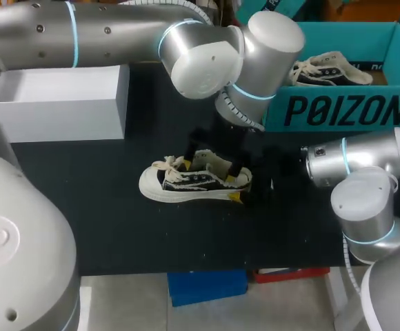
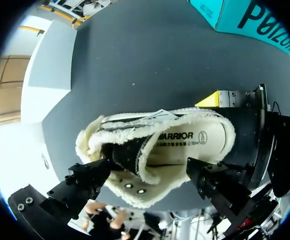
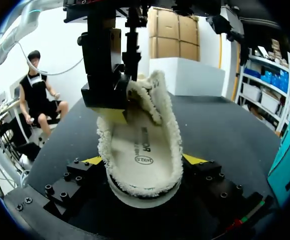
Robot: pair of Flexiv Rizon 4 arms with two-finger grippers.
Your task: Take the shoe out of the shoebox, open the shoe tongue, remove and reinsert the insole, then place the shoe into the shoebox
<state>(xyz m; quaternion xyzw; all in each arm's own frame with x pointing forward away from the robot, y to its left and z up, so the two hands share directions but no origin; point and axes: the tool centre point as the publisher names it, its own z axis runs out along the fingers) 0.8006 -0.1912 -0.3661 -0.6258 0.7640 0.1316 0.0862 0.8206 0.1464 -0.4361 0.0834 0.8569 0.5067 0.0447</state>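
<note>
A black low-top shoe [image 1: 190, 183] with a cream sole and fleece lining lies on its sole mid-mat, toe to the left. My right gripper [image 3: 144, 165] is shut on the shoe's heel, a yellow tip against each side. The fleece-edged insole [image 3: 137, 152] lies inside the shoe. My left gripper [image 2: 147, 172] stands open above the shoe's mouth, one finger by the tongue [image 2: 127, 155] and laces, the other over the insole. In the right wrist view a yellow-tipped left finger [image 3: 107, 95] comes down beside the raised fleece at the tongue. The teal shoebox [image 1: 338, 110] stands at the back right.
A second matching shoe [image 1: 327, 72] lies inside the shoebox. A white box [image 1: 62, 103] stands at the back left of the black mat [image 1: 83, 207]. My left arm's elbow [image 1: 207, 58] hangs over the middle back of the table.
</note>
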